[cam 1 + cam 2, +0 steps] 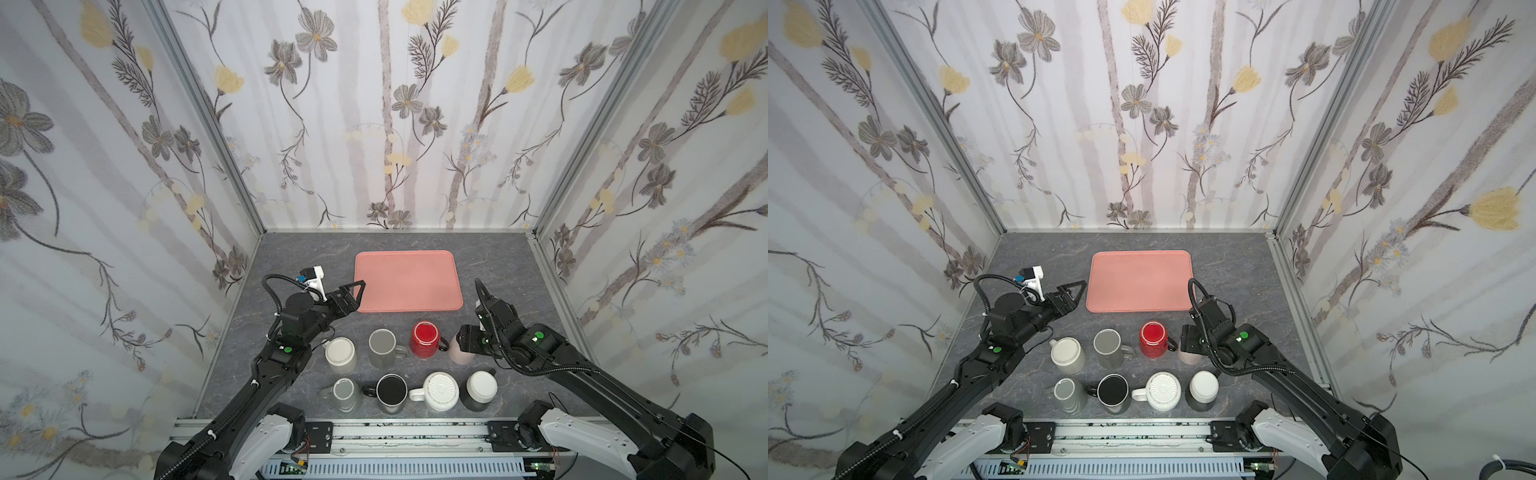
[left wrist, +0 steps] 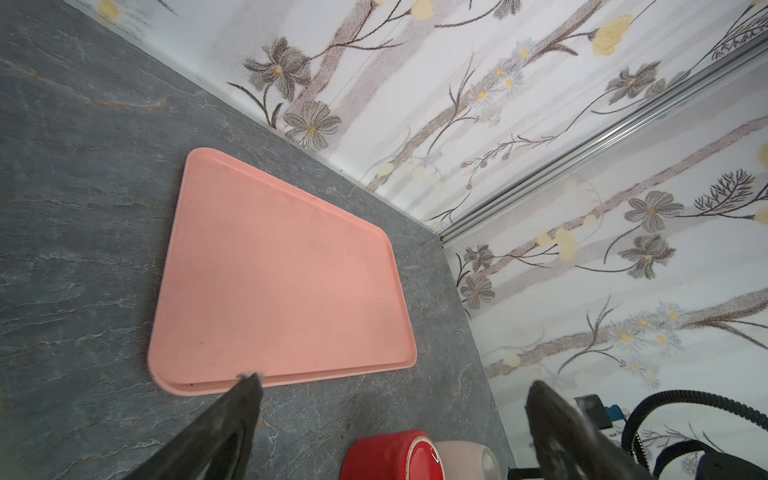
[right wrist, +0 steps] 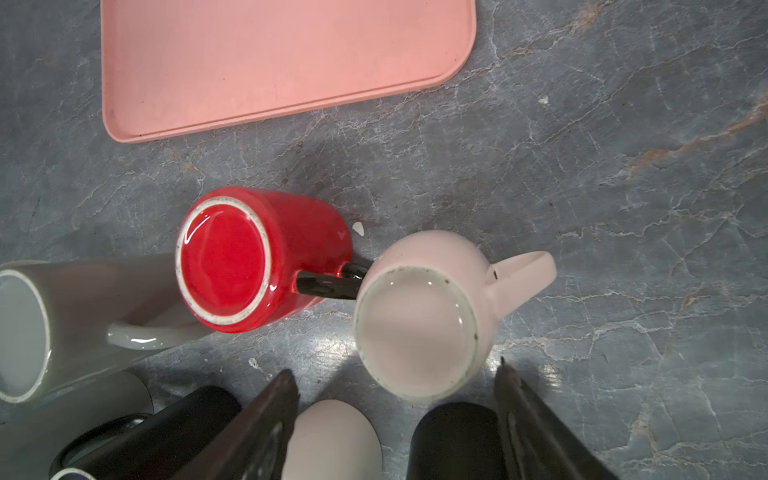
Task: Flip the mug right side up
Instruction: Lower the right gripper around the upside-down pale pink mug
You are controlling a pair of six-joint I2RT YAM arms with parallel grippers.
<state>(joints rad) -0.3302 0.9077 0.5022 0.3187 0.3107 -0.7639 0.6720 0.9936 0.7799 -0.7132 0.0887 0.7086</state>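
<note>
plainly, pink mug [image 3: 415, 332] base-up, axis vertical

The table [image 3: 582, 166] looks like grey veined stone, smooth with a faint sheen. The tray [image 3: 270, 54] seems to be salmon plastic, matt and lightly scuffed. The red mug [image 3: 224, 262] has a wet-looking gloss glaze (its foot ring is bare, speckled ceramic). The pale pink mug [image 3: 415, 328] is duller, a satin glaze with the same raw ring. The grey mug [image 3: 83, 299] shines on its handle. The walls [image 1: 374, 124] look grainy and matt; the corner post [image 1: 211, 124] is brushed metal.
</note>
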